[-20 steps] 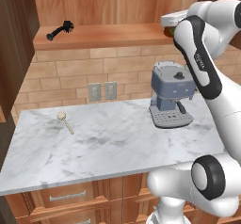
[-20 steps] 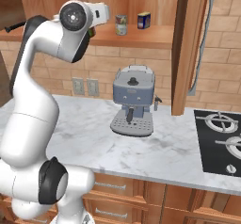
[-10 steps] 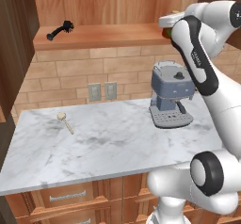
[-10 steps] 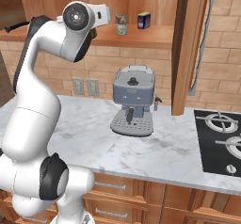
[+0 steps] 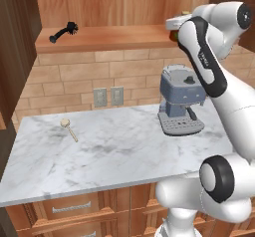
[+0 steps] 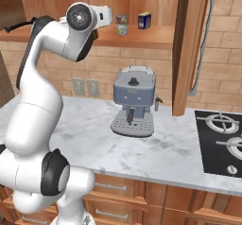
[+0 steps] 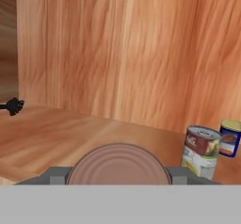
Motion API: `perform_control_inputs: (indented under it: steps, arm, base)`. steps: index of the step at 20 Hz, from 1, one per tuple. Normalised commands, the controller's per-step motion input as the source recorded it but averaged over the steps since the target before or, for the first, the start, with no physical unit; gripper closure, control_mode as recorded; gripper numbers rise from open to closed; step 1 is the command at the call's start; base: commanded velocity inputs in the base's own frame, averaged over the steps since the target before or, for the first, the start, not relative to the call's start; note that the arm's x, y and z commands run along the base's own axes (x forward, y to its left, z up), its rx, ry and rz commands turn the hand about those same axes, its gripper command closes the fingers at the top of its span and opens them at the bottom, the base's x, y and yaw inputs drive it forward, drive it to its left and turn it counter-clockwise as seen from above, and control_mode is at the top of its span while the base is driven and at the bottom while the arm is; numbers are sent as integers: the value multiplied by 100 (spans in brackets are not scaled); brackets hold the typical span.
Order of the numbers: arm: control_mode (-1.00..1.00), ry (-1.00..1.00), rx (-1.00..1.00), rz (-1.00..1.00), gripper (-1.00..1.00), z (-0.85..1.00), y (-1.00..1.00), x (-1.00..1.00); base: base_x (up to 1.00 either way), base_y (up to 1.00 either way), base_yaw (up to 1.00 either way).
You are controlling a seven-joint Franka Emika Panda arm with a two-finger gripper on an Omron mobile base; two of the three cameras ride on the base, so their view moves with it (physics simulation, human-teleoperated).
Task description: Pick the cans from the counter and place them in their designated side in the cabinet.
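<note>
The end effector [image 7: 117, 178] is gripping a can [image 7: 117, 164] between its two fingers [image 7: 56, 175], the can's round end facing the hand camera. It is hovering at the cabinet shelf [image 7: 70, 133], with the held dark red can [image 5: 174, 36] just peeking out beside the arm's wrist over the shelf's right part. Just to the right of the held can, the silver can [image 7: 201, 151] with the yellow-and-red label is standing upright on the shelf, and the blue can [image 7: 230, 137] is standing just beyond it, near the silver one. Far along the shelf to the left of the held can, a black brush [image 7: 13, 106] is lying near the shelf's end. The cabinet [image 5: 119, 4] is showing a reddish wood back panel behind the shelf.

Below the shelf, a brick wall with two outlets [image 5: 108, 96] is running behind the desk [image 5: 109, 156], a white marble slab with grey veins. A blue-grey coffee machine [image 5: 180, 99] is sitting on the desk almost straight under the held can. A small wooden spoon [image 5: 68, 129] is lying well to the machine's left. Right of the machine, past a wooden post [image 6: 189, 44], a black stove [image 6: 222, 141] is set into the desk. Wooden drawers [image 6: 118, 188] are lining the desk front.
</note>
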Motion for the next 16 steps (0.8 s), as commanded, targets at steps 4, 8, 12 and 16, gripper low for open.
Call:
perform_control_inputs:
  steps: [4, 8, 12, 16]
  arm:
    - [-100, 1, 0, 0, 100, -2, 0, 21]
    - [-100, 0, 0, 0, 100, -2, -1, 20]
    - [-100, 0, 0, 0, 100, -2, -2, 22]
    - [-100, 2, 0, 0, 100, -7, -3, 23]
  base:
    - [0, 0, 0]
    - [0, 0, 0]
    - [0, 0, 0]
    - [0, 0, 0]
